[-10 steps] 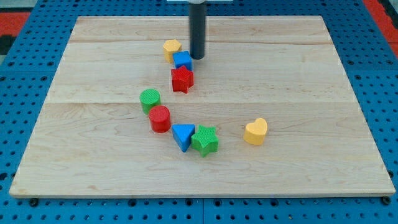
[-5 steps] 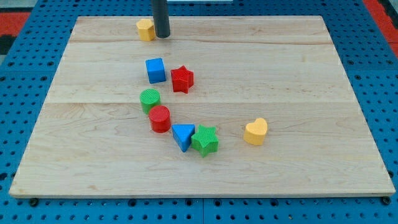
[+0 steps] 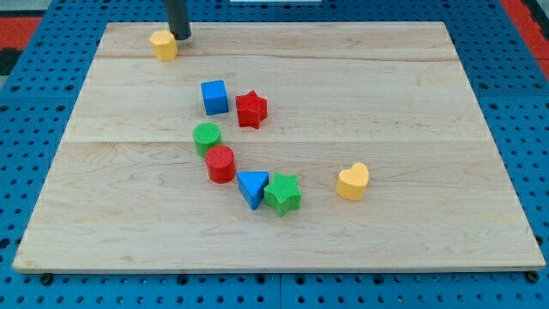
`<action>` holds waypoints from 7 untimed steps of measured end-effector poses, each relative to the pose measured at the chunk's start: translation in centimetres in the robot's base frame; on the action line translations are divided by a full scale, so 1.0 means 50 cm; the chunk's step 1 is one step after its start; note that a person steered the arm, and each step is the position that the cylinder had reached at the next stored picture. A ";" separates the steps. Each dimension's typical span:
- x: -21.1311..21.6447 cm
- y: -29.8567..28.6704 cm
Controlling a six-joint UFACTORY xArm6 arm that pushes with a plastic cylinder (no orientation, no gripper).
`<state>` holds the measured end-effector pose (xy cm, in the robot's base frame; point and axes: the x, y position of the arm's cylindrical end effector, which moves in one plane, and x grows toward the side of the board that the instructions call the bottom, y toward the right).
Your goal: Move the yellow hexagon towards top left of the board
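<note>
tip [image 3: 179, 37] seemingly touching yellow hexagon [image 3: 162, 45], blue cube [image 3: 214, 97] apart

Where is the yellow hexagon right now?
The yellow hexagon sits near the board's top-left corner in the camera view, just left of my tip, far above the blue cube.

yellow blocks: 2 [image 3: 163, 45] | blue blocks: 2 [image 3: 214, 97] | red blocks: 2 [image 3: 250, 110] | green blocks: 2 [image 3: 207, 137] | board: 1 [image 3: 429, 129]

Single camera view: raised, looking obliquely down from the near edge across the whole wooden board [image 3: 412, 257]; blue pegboard [image 3: 523, 120] surround visible. No second view.
</note>
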<state>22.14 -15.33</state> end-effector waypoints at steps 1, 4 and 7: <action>0.000 0.000; 0.000 -0.015; 0.000 -0.017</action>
